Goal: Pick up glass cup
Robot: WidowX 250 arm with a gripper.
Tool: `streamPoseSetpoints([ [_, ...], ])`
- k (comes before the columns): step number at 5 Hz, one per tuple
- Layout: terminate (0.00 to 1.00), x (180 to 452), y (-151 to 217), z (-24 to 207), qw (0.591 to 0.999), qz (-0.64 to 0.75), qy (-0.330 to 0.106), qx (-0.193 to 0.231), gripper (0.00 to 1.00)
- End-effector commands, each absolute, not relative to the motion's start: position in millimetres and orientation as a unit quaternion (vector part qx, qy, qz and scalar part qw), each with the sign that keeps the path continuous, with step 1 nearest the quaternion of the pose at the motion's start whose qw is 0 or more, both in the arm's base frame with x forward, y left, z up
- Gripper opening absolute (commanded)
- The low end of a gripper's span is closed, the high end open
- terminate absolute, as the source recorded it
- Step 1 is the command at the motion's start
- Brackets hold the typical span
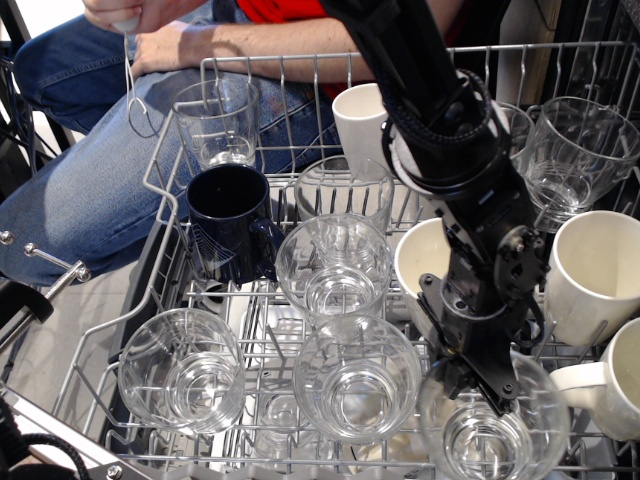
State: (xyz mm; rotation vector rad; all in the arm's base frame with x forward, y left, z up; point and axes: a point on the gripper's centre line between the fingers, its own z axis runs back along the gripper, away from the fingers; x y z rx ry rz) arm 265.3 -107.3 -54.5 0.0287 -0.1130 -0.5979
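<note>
The glass cup (487, 442) stands upright at the front right of the dishwasher rack (158, 172), clear and wide-mouthed. My black gripper (480, 385) hangs from the arm right over its far rim, with the fingertips (503, 392) reaching down at or just inside the rim. The dark gripper body hides the gap, so I cannot tell how the jaws stand or whether they clamp the rim. Like glasses stand at the front middle (355, 385), front left (180, 372) and centre (335, 268).
A dark navy mug (228, 222) stands left of centre. White mugs stand at the back (362, 122), beside the arm (425, 262) and along the right (595, 275). More glasses stand at the back left (215, 122) and back right (572, 150). A seated person's hand (125, 12) is behind the rack.
</note>
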Motion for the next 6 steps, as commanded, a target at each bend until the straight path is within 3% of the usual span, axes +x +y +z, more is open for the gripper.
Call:
streamPoseSetpoints([
  [1, 0.00, 279.1, -117.2, -23.9, 0.958, -0.283, -0.052, 0.003, 0.00],
  [2, 0.00, 281.9, -118.6, -6.1, 0.959, -0.281, -0.044, -0.007, 0.00],
  [4, 0.00, 302.3, -117.2, 56.8, 0.955, -0.294, -0.019, -0.035, 0.00],
  [5, 0.00, 296.3, -115.7, 74.1, 0.953, -0.300, -0.031, -0.038, 0.00],
  [6, 1.00, 289.8, -107.1, 80.8, 0.945, -0.325, -0.026, -0.036, 0.00],
])
